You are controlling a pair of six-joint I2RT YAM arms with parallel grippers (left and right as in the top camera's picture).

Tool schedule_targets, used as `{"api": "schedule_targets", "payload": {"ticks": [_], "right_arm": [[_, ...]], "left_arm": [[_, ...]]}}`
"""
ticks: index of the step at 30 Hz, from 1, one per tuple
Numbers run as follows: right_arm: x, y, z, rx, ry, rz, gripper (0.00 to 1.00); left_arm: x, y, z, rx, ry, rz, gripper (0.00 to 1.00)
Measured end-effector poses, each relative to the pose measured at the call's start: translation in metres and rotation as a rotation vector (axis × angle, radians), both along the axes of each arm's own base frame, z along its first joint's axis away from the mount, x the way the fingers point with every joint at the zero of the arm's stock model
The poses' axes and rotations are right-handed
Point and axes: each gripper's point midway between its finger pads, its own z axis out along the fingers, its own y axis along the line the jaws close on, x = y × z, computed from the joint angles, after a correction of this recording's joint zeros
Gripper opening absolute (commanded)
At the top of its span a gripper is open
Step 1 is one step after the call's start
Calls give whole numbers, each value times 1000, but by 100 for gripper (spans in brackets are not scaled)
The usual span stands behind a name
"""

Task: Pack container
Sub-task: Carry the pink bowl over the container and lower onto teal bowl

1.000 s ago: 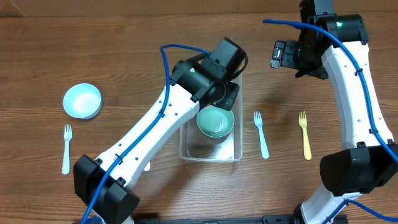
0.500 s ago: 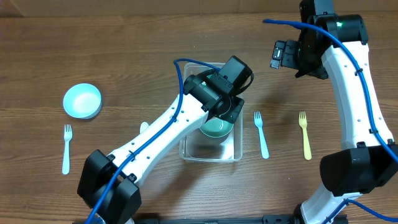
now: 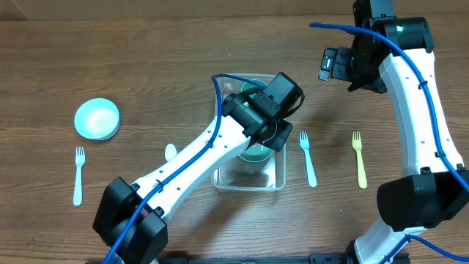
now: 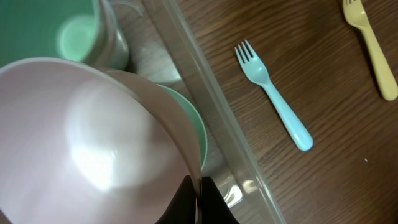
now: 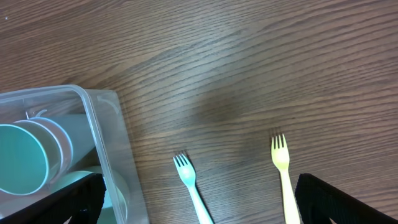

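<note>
Seen from above, a brown wood-grain desk (image 3: 146,59) carries a clear plastic container (image 3: 280,172) at its middle. It is a rectangular tub with rounded corners and a raised rim, its long side running near to far. The left arm reaches over it from the near left. The left fingers (image 4: 198,200) are pinched tight on the thin rim of a smooth white bowl (image 4: 93,137). The bowl hangs tilted just above a green bowl (image 4: 189,121) that lies in the near half of the tub, probably so the two can nest and save room. At the far end of the tub, nested cups (image 5: 25,165) stand upright, a teal one inside a paler one, again packed compactly. All the dishes look like light, glossy moulded plastic. The right fingers (image 3: 328,64) stand wide apart and hold nothing, raised over the far right of the desk well apart from the tub, likely to leave the left arm room. A light-blue fork (image 3: 308,158) lies just right of the container and a yellow fork (image 3: 358,158) further right, both with tines pointing far. At the left sit a round light-blue bowl (image 3: 97,119) and, nearer, a second blue fork (image 3: 78,174). None of these are packed yet. A small white piece (image 3: 170,152), perhaps a spoon, peeks out beside the left arm.
</note>
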Motion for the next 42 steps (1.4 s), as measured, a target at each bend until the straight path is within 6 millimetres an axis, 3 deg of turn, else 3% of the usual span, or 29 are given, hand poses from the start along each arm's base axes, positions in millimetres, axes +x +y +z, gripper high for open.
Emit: {"api": "schedule_targets", "payload": {"ticks": [13, 36, 42], "right_arm": [[0, 0, 0, 0, 0, 0, 100], [0, 0, 0, 0, 0, 0, 100], [0, 0, 0, 0, 0, 0, 100]], "left_arm": [[-6, 13, -5, 64, 16, 8, 4], [-18, 12, -8, 92, 37, -17, 4], [-30, 1, -9, 98, 34, -55, 4]]}}
